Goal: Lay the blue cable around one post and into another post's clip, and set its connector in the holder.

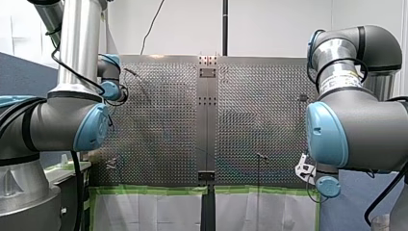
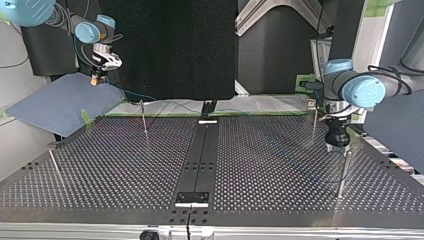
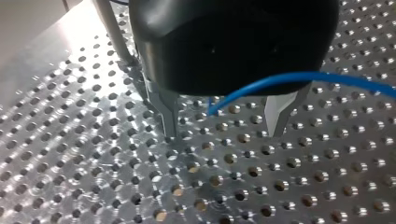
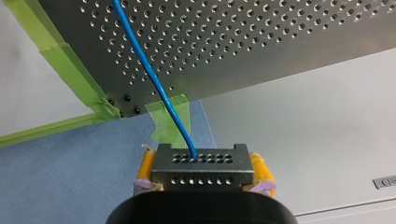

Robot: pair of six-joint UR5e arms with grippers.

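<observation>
Cable [image 4: 154, 79], thin, blue and round, rises from the grey perforated block connector [image 4: 201, 161] clamped between my right jaws' yellow pads. My left jaws, tapered metal, stand apart above the shiny holed tabletop [image 3: 93, 163], the cable curving between them.

Our perforated table [image 3: 70, 154] gleams as polished metal; the blue cable [image 4: 151, 77] wears glossy plastic, its connector [image 4: 201, 170] dull grey metal.
</observation>
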